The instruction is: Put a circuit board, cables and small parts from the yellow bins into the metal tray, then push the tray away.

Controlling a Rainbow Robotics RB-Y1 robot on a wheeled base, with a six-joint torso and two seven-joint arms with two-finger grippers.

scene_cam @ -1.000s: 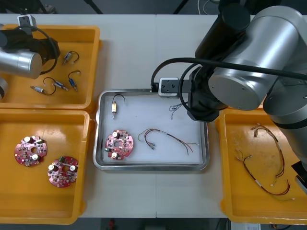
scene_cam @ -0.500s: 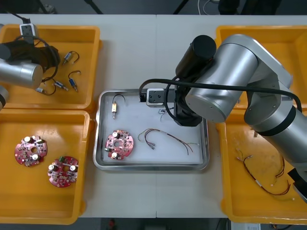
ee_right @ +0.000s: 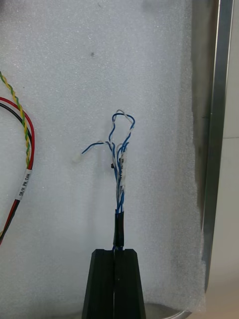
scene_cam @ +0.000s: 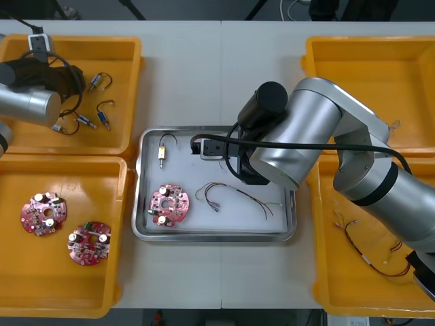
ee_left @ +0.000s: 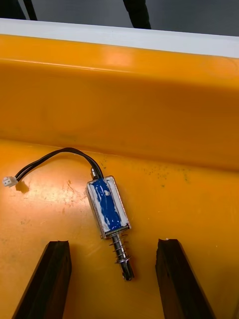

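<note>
Firmly pinched together on the black sleeve of the twisted blue and white cable (ee_right: 121,164), the right hand (ee_right: 118,251) hung over the white lining of the metal tray (ee_right: 217,124). The cable's loose ends fanned out ahead of its fingertips, and a red and yellow cable (ee_right: 26,134) lay off to one side. The left hand (ee_left: 113,243) hovered spread wide inside a yellow bin (ee_left: 149,99), with a small metal part (ee_left: 108,207) lying between its fingers and just ahead of them.

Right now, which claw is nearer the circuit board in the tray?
Right. Right claw: over the metal tray beyond the circuit board, shut on the blue and white cable. Left claw: open over a small metal part in the far-left yellow bin.
</note>
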